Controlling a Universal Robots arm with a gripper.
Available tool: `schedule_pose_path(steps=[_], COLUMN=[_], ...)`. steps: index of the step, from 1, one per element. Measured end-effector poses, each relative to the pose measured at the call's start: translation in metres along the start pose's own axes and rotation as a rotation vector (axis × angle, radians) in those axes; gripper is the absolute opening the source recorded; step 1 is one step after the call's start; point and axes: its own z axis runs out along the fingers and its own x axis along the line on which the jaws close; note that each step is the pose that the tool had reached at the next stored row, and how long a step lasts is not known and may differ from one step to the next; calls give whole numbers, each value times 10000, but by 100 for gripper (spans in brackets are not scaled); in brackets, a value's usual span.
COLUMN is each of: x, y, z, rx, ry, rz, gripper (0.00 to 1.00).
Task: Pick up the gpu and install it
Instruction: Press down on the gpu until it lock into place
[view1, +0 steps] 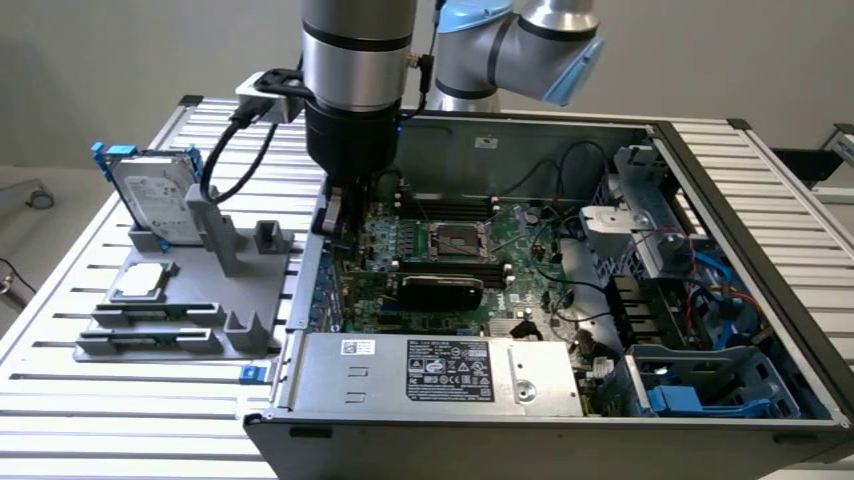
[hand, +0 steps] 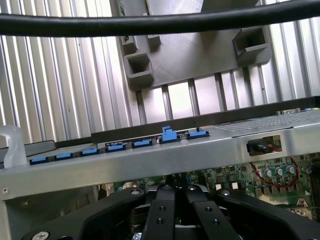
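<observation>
The gripper (view1: 334, 222) sits in the upper middle of the exterior view, lowered just inside the case (view1: 747, 180) at its wall on that view's left, over the motherboard (view1: 461, 250). In the wrist view the two fingers (hand: 160, 212) meet with no gap, so the jaws are clenched, and nothing shows between them. The gpu (view1: 441, 290) lies lower on the board, at the middle of the exterior frame, its glossy black cover flat and apparently seated on the board; it is near the gripper but apart from it, below and toward the exterior view's right. To judge by that, the card looks already put in place and the pick-up is over, though whether it is fully pressed home cannot be told from here. On the grey stand (view1: 174, 300) at the left of the frame, outside the case, a hard drive (view1: 154, 195) with a blue frame stands upright, and a small square chip (view1: 144, 280) lies below it. The wrist view also shows the row of blue clips (hand: 115, 147) along the case rim.
</observation>
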Motion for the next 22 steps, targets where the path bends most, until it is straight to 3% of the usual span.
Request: schedule_pose_path(steps=[22], x=[-5], y=[-3], z=[35], rx=[-27], ry=[-11], rz=[154], gripper=[11])
